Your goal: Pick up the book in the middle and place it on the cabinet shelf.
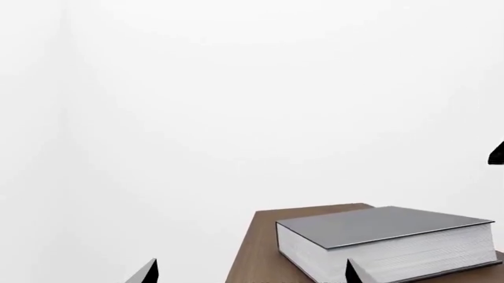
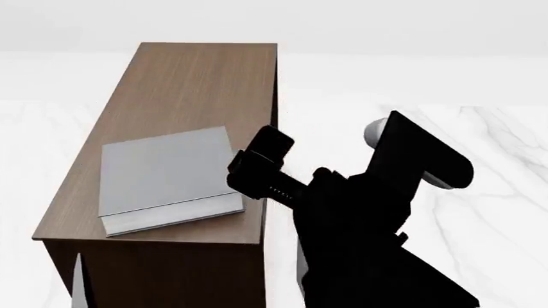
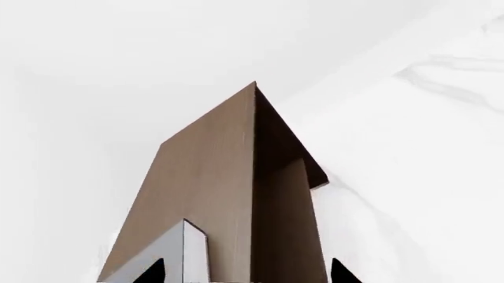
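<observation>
Lying flat on the cabinet shelf (image 2: 197,77), the book (image 2: 163,170); both claws seemingly open, empty.

book (image 2: 165,174) lying flat on the cabinet shelf (image 2: 201,83) at frame left, near its front end, robot arm (image 2: 360,212) lower right

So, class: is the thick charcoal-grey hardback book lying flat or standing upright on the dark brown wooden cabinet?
Lying flat. The book rests cover up on the cabinet top, white page edges showing along its side.
</observation>
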`<state>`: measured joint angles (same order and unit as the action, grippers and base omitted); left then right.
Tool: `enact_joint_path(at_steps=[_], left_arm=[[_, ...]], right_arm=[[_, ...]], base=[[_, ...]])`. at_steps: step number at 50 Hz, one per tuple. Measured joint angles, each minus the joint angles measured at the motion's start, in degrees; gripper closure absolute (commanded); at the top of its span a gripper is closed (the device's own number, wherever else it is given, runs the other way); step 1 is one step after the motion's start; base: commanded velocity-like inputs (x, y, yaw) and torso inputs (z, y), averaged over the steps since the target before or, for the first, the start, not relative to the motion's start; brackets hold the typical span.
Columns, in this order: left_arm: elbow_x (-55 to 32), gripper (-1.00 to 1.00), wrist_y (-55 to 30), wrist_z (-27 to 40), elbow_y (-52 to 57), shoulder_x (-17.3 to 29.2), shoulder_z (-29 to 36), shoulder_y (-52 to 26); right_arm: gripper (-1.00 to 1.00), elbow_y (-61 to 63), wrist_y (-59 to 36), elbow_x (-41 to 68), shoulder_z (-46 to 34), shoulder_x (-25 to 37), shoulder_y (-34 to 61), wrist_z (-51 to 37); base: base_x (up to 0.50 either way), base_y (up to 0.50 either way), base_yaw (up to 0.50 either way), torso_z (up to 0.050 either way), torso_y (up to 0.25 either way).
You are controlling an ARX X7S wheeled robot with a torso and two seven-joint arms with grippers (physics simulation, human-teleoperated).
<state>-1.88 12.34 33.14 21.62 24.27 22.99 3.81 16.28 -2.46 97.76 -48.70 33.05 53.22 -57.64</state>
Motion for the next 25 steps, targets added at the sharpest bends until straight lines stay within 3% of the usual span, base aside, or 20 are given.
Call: enact_joint_path(at_steps=[12, 25], left_arm=[[0.2, -1.0, 0.1, 0.2, -0.9, -0.2, 0.3, -0.2], [0.3, -1.0, -0.6, 0.5, -0.6, 0.0, 0.1, -0.6]], right_arm=[[-1.0, 1.3, 6.4, -15.0, -0.7, 7.5, -10.6, 5.9], [-1.0, 0.7, 14.7, -34.9, -1.6, 10.7, -19.5, 6.5]], base=[[0.0, 0.0, 0.0, 0.0, 0.0], [0.0, 0.0, 0.0, 0.0, 0.0]])
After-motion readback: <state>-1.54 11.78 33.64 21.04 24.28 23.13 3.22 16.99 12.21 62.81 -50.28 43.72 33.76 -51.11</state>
